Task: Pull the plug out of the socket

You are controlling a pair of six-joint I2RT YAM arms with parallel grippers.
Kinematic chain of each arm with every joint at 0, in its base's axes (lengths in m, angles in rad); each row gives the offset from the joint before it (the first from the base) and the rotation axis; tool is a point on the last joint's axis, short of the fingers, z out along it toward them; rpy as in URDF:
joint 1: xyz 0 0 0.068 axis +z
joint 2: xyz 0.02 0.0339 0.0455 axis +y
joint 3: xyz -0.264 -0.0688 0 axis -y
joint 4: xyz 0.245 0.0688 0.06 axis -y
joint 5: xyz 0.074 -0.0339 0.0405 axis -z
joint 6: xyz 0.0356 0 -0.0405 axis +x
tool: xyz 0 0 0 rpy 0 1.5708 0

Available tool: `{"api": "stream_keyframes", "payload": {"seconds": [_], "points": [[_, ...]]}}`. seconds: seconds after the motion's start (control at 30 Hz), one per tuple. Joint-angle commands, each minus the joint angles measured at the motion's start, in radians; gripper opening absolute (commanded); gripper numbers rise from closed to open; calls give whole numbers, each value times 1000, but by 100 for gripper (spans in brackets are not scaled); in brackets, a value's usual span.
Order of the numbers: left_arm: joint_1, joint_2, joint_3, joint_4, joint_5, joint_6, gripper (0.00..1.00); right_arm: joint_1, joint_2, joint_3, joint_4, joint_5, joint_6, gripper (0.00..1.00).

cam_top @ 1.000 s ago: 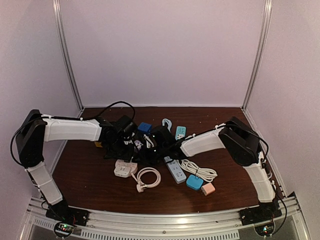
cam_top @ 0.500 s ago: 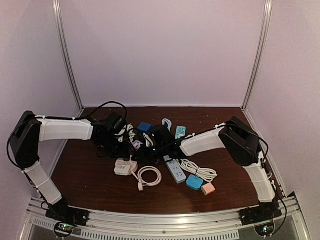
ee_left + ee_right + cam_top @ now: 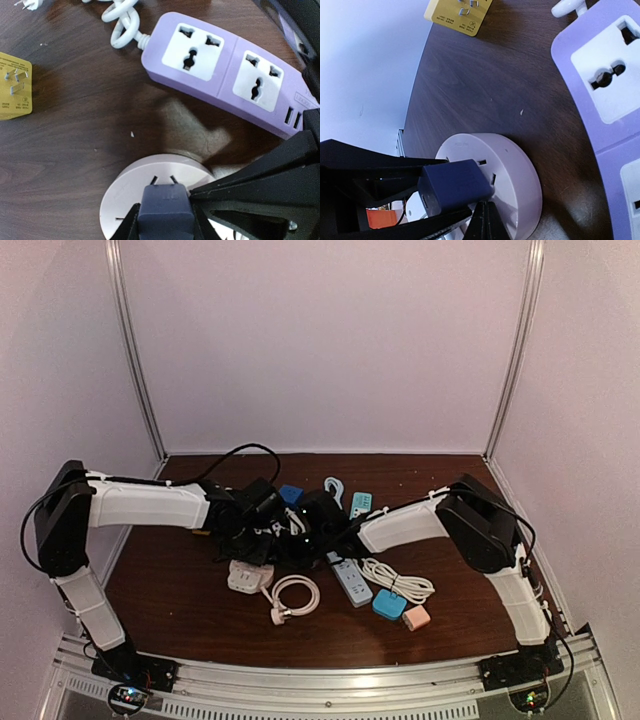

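Observation:
A dark blue plug (image 3: 165, 212) sits over a round white socket (image 3: 130, 195) on the dark wooden table. My left gripper (image 3: 164, 202) is shut on the plug's body. No bare prongs show between the plug and the socket face; I cannot tell whether the prong tips are still in the slots. My right gripper (image 3: 484, 217) is shut, its tip resting on the socket (image 3: 515, 170) right beside the plug (image 3: 455, 187). It shows as the black wedge (image 3: 260, 180) in the left wrist view. In the top view both grippers (image 3: 272, 525) (image 3: 300, 530) meet mid-table and hide part of the socket.
A purple power strip (image 3: 225, 65) with a white cord lies just beyond the socket. A yellow adapter (image 3: 14, 85) lies to the left. Nearer the front lie a white adapter (image 3: 250, 577), a coiled white cable (image 3: 290, 595), a white strip (image 3: 350, 582), and blue (image 3: 389, 604) and pink (image 3: 417, 617) adapters.
My left arm swung back to the left half a second ago and has now moved right again, onto the socket beside the right gripper. The right arm has barely moved.

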Motion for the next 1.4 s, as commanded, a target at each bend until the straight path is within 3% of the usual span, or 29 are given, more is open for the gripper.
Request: {"api": "stream_keyframes", "payload": {"seconds": [0.0,0.2,0.57,0.67,0.93,1.07,1.23,1.37], "points": [[-49,1,97,-34,-113,36,6,10,104,-40,-224,76,-16,0],[-44,4,97,-29,-76,31,7,11,108,-32,-233,77,-19,0],[146,-89,-61,139,297,-37,8,16,108,-27,-247,85,-30,0],[145,-83,-53,125,291,-27,7,16,109,-21,-255,86,-33,0],[3,-53,54,-2,-53,16,6,18,122,-3,-266,85,-38,0],[-20,-44,59,-26,-121,23,4,18,125,6,-273,86,-42,0],[-12,-42,38,-3,-78,21,5,18,129,5,-277,85,-42,0],[85,-82,-69,140,148,-28,5,18,122,1,-275,86,-44,0]]}}
